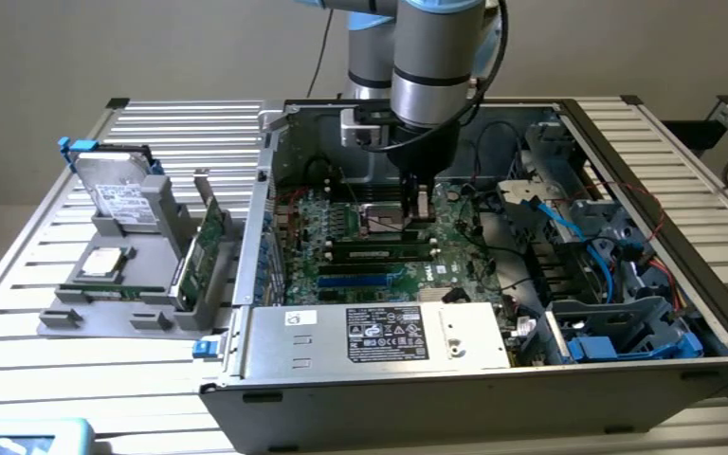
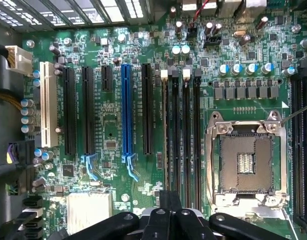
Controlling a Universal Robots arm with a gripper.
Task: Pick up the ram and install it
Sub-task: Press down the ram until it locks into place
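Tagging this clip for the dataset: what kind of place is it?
Likely a lab bench for PC assembly: an open computer case lies on a slatted metal table, with spare parts in a grey holder beside it.

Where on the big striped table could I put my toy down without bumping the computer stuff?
The slatted table is bare behind the grey holder rack, and along the near edge below it. At the exterior view's right, slats beside the computer case are free too. Inside the case it is crowded: the gripper, cables and motherboard.
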